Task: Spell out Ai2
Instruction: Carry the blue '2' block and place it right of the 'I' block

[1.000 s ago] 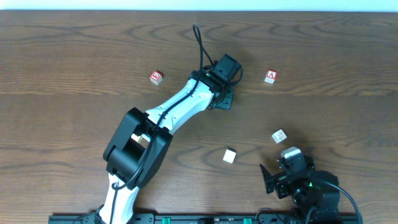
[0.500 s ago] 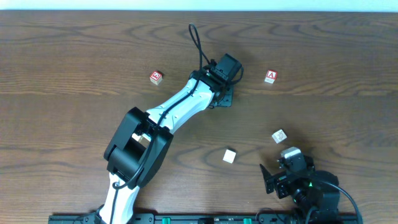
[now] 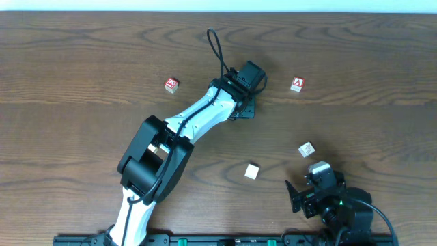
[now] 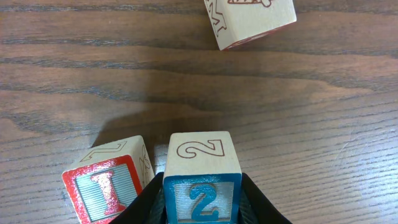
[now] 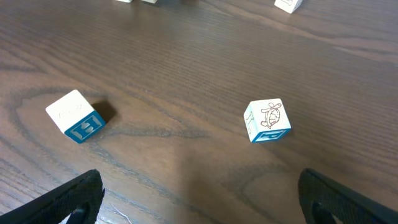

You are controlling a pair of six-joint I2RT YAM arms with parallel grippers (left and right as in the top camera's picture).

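Observation:
My left gripper (image 4: pixel 202 208) is shut on a blue "2" block (image 4: pixel 202 180), held with its base at the table. A red "I" block (image 4: pixel 109 186) stands just left of it, close but with a narrow gap. A wooden block with outline drawings (image 4: pixel 249 22) lies farther ahead. In the overhead view the left gripper (image 3: pixel 244 101) is at the table's upper middle and hides the "2" and "I" blocks. A red "A" block (image 3: pixel 296 84) lies to its right. My right gripper (image 5: pixel 208 205) is open and empty near the front edge (image 3: pixel 321 195).
A red block (image 3: pixel 171 85) lies left of the left arm. A blue turtle block (image 3: pixel 306 149) (image 5: pixel 267 121) and a blue-faced block (image 3: pixel 252 171) (image 5: pixel 74 116) lie in front of the right gripper. The left arm's cable (image 3: pixel 218 48) loops above the wrist.
The left arm's elbow and cable have shifted slightly. The blocks and the right arm have not moved.

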